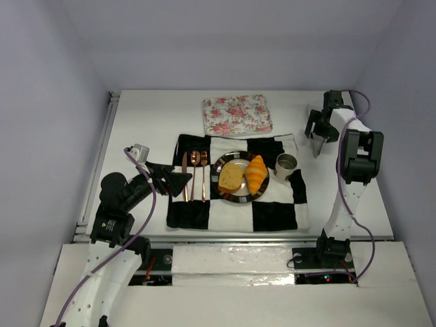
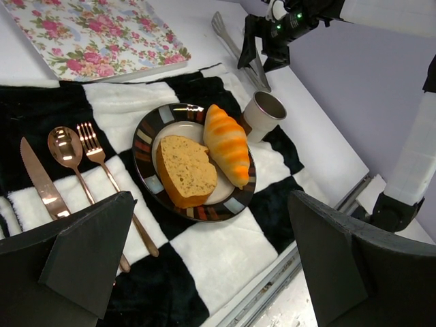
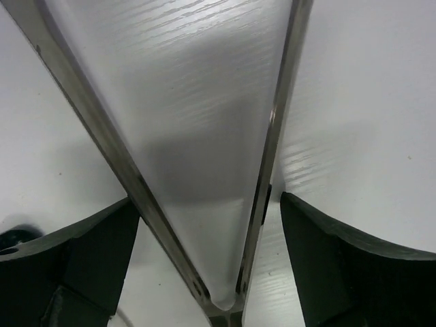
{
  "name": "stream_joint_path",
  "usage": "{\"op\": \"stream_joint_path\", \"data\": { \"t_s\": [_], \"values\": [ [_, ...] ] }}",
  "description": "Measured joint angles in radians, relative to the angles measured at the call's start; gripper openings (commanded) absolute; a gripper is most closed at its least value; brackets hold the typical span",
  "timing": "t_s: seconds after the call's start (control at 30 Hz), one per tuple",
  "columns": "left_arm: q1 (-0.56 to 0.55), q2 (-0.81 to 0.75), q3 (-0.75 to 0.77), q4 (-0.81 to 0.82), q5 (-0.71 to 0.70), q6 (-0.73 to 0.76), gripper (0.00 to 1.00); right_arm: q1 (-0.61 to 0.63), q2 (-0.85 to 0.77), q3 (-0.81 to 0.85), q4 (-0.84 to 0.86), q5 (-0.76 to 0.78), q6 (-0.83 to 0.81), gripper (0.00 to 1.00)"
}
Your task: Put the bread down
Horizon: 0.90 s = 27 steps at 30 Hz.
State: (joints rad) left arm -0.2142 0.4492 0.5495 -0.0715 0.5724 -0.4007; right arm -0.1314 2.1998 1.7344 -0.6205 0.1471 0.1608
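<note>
A thick golden-brown bread slice (image 1: 230, 178) and an orange-yellow croissant (image 1: 256, 173) lie side by side on a dark-rimmed plate (image 1: 217, 168) on a black-and-white checkered cloth (image 1: 235, 212). The left wrist view shows the slice (image 2: 187, 170), the croissant (image 2: 226, 143) and the plate (image 2: 143, 146). My left gripper (image 1: 174, 178) is open and empty, high over the cloth's left side near the cutlery. My right gripper (image 1: 317, 129) is open at the far right. Metal tongs (image 3: 272, 136) lie between its fingers on the white table.
A copper knife (image 1: 184, 176), spoon (image 1: 195, 172) and fork (image 1: 204, 176) lie left of the plate. A metal cup (image 1: 286, 165) stands right of it. A floral napkin (image 1: 236, 114) lies behind the cloth. Walls enclose the table on three sides.
</note>
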Motion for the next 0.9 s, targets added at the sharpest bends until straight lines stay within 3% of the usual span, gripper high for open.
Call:
{"op": "stream_joint_path", "data": {
  "t_s": [0.1,0.23,0.4,0.5,0.53,0.57,0.63,0.77,0.9],
  "values": [
    [0.0,0.001,0.0,0.0,0.0,0.0,0.97,-0.005,-0.004,0.004,-0.003,0.0,0.016,0.97],
    [0.0,0.001,0.0,0.0,0.0,0.0,0.97,-0.006,-0.073,-0.005,0.006,-0.042,0.076,0.99],
    [0.0,0.0,0.0,-0.001,0.0,0.0,0.99,-0.006,-0.441,-0.218,0.169,-0.17,0.225,0.98],
    [0.0,0.001,0.0,-0.001,-0.001,0.0,0.99,-0.005,-0.76,-0.426,0.337,-0.272,0.354,0.84],
    [0.0,0.001,0.0,-0.001,-0.001,0.0,0.99,-0.005,-0.86,-0.492,0.389,-0.315,0.396,0.51],
    [0.0,0.0,0.0,-0.001,-0.002,0.0,0.99,-0.003,-0.954,-0.563,0.46,-0.357,0.438,0.32],
    [0.0,-0.001,0.0,-0.001,-0.003,0.0,0.99,0.012,-1.141,-0.719,0.576,-0.411,0.528,0.05],
    [0.0,-0.015,0.0,-0.002,-0.01,0.002,0.99,0.076,-1.49,-0.99,0.648,-0.515,0.645,0.0],
    [0.0,-0.03,0.006,-0.006,-0.014,0.0,0.99,0.089,-1.712,-1.063,0.636,-0.655,0.681,0.0]
  ]
}}
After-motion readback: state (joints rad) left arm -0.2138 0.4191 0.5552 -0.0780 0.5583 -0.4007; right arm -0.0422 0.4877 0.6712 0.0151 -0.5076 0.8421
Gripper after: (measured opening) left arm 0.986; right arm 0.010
